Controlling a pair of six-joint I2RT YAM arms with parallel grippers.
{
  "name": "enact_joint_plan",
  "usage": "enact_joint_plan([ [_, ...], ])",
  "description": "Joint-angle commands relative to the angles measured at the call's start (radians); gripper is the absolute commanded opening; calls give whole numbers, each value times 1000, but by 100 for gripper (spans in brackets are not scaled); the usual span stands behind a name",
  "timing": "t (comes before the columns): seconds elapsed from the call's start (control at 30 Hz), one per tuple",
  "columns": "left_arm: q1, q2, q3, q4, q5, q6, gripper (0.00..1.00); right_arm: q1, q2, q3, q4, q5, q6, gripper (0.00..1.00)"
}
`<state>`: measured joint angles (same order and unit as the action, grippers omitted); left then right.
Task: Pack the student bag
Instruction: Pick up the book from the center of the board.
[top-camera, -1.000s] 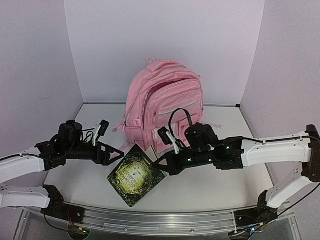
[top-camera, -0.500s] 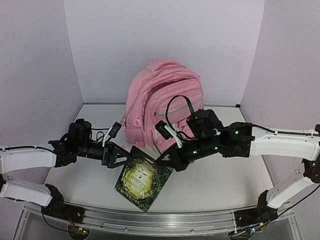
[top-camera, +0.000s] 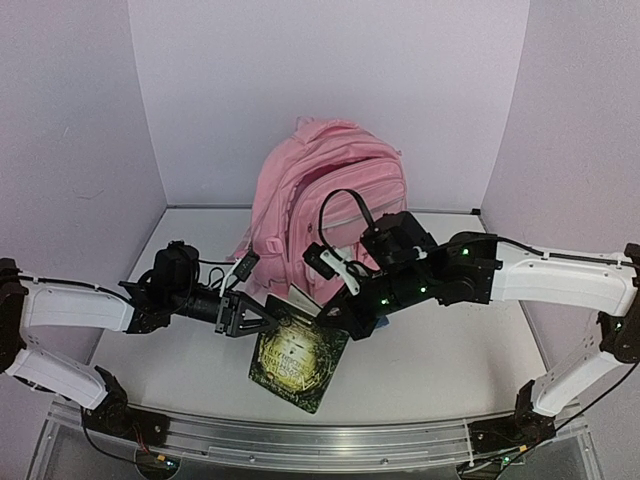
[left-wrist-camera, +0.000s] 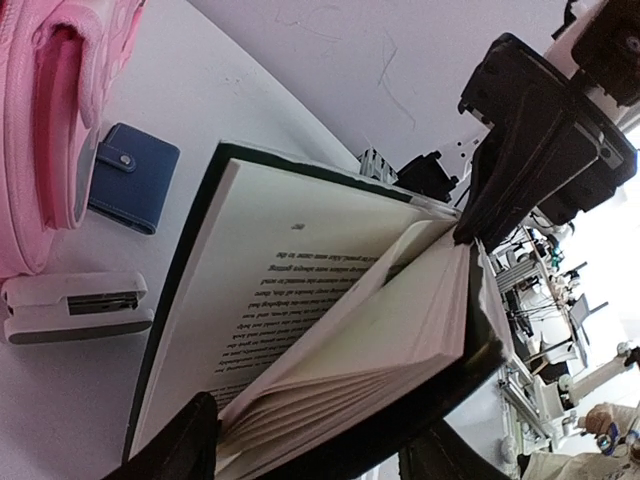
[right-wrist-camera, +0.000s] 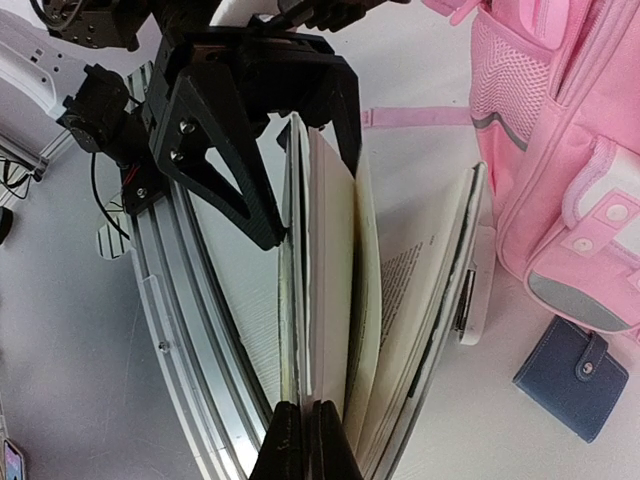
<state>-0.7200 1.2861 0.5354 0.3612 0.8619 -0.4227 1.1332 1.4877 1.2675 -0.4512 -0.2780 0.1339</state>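
From above, you see the student bag standing upright at the back of the table, close to the rear wall, its pockets facing the arms. Just in front of it a dark green book is held tilted between both arms. Your right gripper pinches its upper right edge, and your left gripper sits at its upper left corner. In your left wrist view the book fans open with your fingers spread wide on either side of it. The bag fills the upper left, and a blue wallet and a flat white object lie beside it. In your right wrist view the fingers are clamped tight on the cover and a few pages, while the left jaws stand parted astride the book's far edge.
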Motion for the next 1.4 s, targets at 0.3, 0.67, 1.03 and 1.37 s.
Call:
enact_joint_plan([
  [0.3, -21, -47, -17, 0, -38, -25, 13, 7, 29, 58, 45, 126, -12, 0],
  [0.67, -27, -121, -70, -13, -68, 64, 0, 2, -35, 8, 119, 207, 114, 38],
  [1.03, -30, -156, -102, 27, -72, 53, 0, -151, -173, -287, 404, -108, 320, 83],
  [1.37, -30, -165, -98, 23, -65, 41, 0, -211, -126, -430, 549, -288, 316, 89],
])
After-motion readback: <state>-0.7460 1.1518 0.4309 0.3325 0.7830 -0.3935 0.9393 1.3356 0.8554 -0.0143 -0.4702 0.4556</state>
